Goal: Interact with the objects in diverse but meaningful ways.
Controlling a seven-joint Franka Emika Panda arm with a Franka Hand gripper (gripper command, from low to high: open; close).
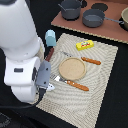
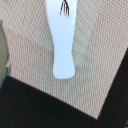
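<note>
In the exterior view a flat yellow packet (image 1: 85,45) with red print lies on the woven mat (image 1: 95,80). A pale-blue faceted block (image 1: 50,36) stands at the mat's far corner, with a dark-brown stick (image 1: 49,53) just in front of it. My gripper (image 1: 49,86) hangs low over the mat's edge at the exterior view's left; its jaws are too blurred to read. The wrist view shows a white oblong piece (image 2: 62,42) with a dark mark, lying on the mat (image 2: 95,65). No fingers show there.
A tan round plate (image 1: 73,68) sits mid-mat between two orange-handled utensils (image 1: 91,61) (image 1: 76,85). Grey pots (image 1: 70,7) (image 1: 93,18) stand on a wooden board (image 1: 107,27) behind. My arm's white body (image 1: 20,45) hides the mat's side. Dark tabletop (image 2: 30,110) borders the mat.
</note>
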